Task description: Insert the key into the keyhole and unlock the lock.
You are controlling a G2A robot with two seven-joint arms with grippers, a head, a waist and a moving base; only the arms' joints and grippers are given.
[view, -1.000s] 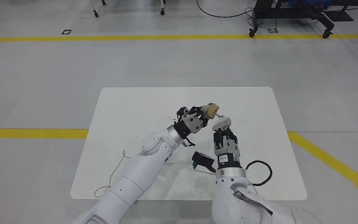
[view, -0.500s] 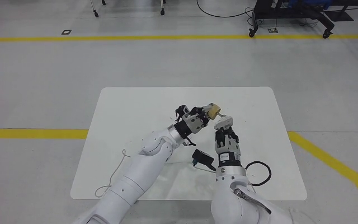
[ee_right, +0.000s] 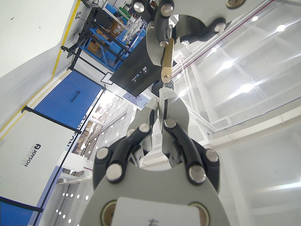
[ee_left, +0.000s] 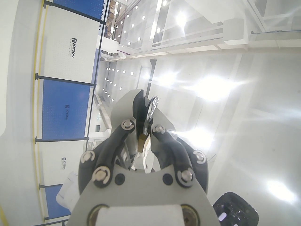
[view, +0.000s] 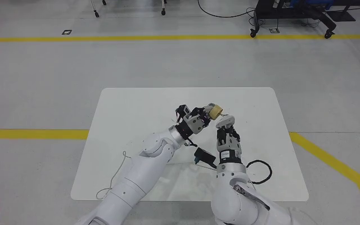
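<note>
Our left jaws are gripping the brass padlock (ee_right: 167, 55), our right jaws the key (ee_right: 164, 82). Its blade is already in the keyhole (ee_right: 166, 76).

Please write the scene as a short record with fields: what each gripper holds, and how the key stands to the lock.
Left gripper: shut on the lock, held above the table
Right gripper: shut on the key
Key and lock: the key's blade is in the keyhole; how deep it sits cannot be told
</note>
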